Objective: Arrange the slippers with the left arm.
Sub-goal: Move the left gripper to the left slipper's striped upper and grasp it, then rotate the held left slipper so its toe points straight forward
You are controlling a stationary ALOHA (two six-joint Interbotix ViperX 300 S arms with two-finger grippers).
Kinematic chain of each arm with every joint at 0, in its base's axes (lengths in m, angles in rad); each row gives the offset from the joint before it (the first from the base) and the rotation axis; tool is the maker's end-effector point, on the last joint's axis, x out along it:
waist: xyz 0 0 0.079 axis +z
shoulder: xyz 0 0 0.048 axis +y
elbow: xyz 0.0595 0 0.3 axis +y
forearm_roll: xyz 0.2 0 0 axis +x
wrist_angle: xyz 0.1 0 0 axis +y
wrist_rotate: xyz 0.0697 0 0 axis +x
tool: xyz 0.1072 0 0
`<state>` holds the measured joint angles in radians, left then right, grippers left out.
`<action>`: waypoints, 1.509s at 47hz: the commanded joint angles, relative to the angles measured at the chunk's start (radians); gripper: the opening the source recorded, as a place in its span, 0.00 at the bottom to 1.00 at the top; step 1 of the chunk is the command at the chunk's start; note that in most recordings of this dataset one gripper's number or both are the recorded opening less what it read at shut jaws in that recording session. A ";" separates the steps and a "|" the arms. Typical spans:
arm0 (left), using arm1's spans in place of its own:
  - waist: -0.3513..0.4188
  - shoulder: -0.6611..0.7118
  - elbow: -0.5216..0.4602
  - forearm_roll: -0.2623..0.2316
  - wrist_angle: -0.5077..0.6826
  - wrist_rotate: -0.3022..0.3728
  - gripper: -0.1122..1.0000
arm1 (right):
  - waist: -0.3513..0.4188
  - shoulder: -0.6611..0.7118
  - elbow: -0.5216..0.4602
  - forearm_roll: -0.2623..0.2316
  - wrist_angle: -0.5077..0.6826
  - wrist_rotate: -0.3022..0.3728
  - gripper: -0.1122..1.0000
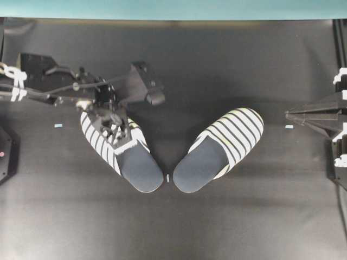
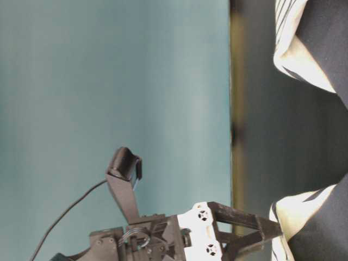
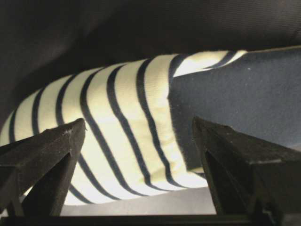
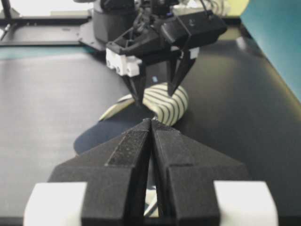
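- Your left gripper (image 1: 111, 125) hangs wide open over the left slipper's (image 1: 120, 149) striped toe, gripping nothing.
- Your right gripper (image 4: 151, 123) is closed, empty.

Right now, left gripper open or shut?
Open. The left gripper has its fingers spread apart above the striped slipper, not gripping it.

There are two slippers: one (image 1: 122, 151) under the left arm (image 1: 81, 89), one (image 1: 219, 149) beside it. Two robot arms show, left and right (image 1: 320, 116). Two small blue marks (image 1: 58, 125) (image 1: 289, 127) flank the slippers.
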<state>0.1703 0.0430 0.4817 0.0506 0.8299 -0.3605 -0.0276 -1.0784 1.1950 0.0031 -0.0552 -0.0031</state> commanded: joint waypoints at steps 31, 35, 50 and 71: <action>0.000 0.017 -0.005 0.003 0.006 0.196 0.26 | -0.006 0.000 -0.006 0.002 -0.008 0.003 0.10; 0.000 -0.003 -0.021 0.003 0.005 0.247 0.11 | -0.006 0.000 -0.006 0.002 -0.006 0.003 0.10; 0.025 -0.084 -0.098 0.015 -0.037 0.431 0.11 | -0.006 0.000 0.005 0.002 -0.005 0.005 0.10; 0.037 0.002 -0.133 0.017 -0.098 0.440 0.11 | -0.006 -0.005 0.015 0.002 -0.006 0.005 0.10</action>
<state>0.2086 0.0322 0.3620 0.0629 0.7532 0.0813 -0.0276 -1.0861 1.2134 0.0031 -0.0552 -0.0015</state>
